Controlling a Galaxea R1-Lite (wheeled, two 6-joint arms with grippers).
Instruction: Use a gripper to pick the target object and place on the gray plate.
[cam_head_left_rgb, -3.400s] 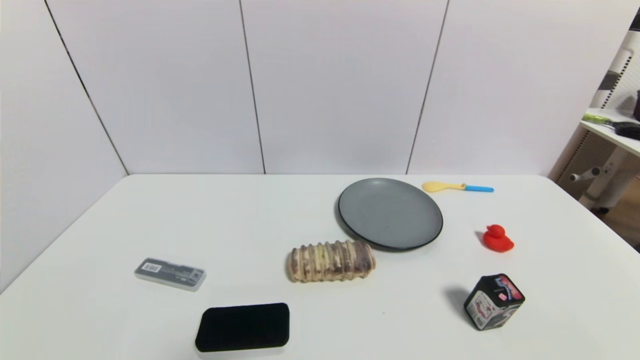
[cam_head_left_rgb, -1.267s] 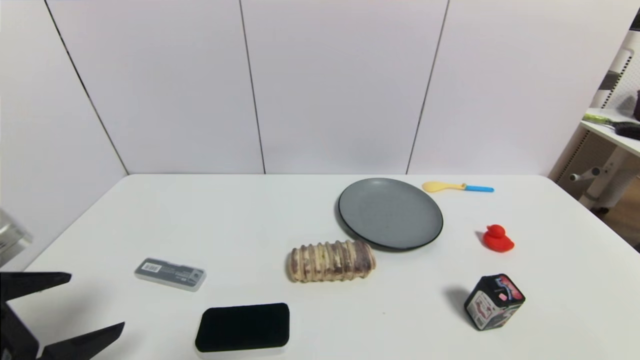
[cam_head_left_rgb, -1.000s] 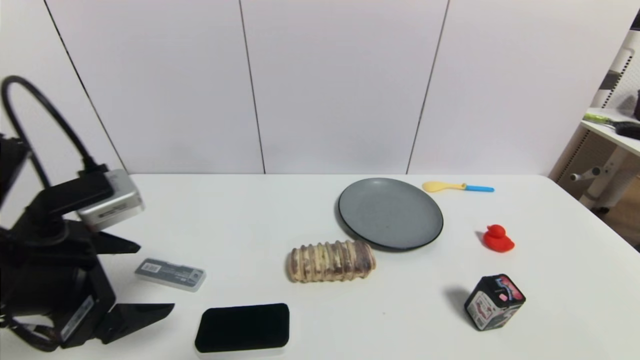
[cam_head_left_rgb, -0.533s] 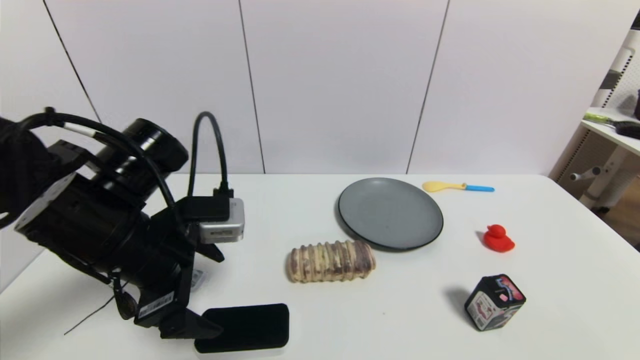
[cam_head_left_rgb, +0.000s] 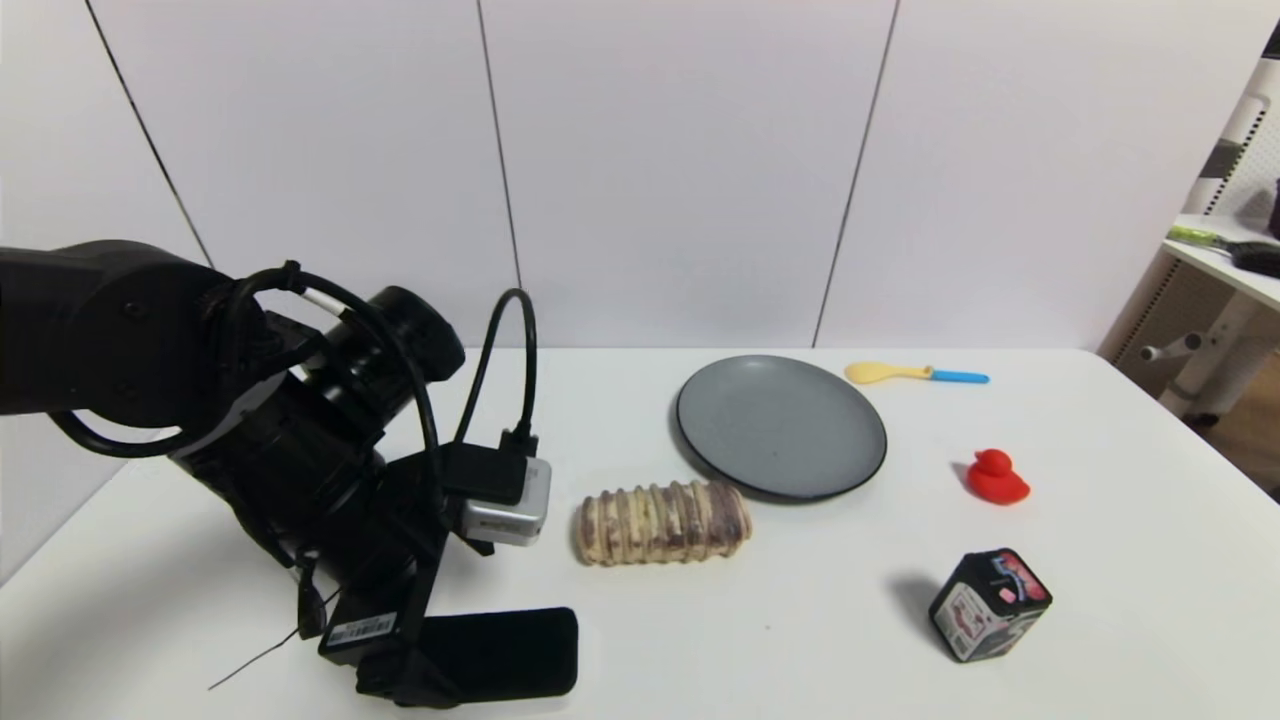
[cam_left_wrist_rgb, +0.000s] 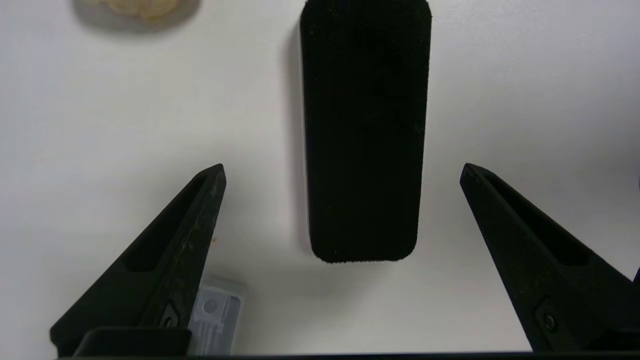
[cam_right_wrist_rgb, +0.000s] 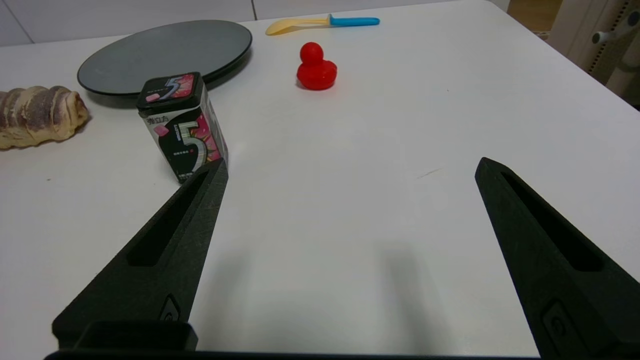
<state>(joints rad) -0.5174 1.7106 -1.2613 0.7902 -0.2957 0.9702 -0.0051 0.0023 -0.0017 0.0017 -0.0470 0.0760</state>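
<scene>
The target object (cam_head_left_rgb: 510, 650), a flat black-topped block, lies near the table's front edge, left of centre. My left gripper (cam_head_left_rgb: 440, 625) hangs over its left end, open and empty. In the left wrist view the block (cam_left_wrist_rgb: 365, 125) lies lengthwise between the spread fingers, its near end well past the gripper (cam_left_wrist_rgb: 342, 167) tips and apart from both. The gray plate (cam_head_left_rgb: 780, 425) sits empty at the back, right of centre, and shows in the right wrist view (cam_right_wrist_rgb: 165, 52). My right gripper (cam_right_wrist_rgb: 350, 167) is open and empty low over the table's front right.
A ridged bread roll (cam_head_left_rgb: 660, 522) lies between the block and the plate. A black printed box (cam_head_left_rgb: 988, 603), a red duck (cam_head_left_rgb: 995, 477) and a yellow spoon with a blue handle (cam_head_left_rgb: 915, 375) are on the right. The gray case (cam_left_wrist_rgb: 215, 320) lies beside one left finger.
My left arm came in from the left edge, swung right and down over the block's left end, and now hides the gray case in the head view. The objects have not moved.
</scene>
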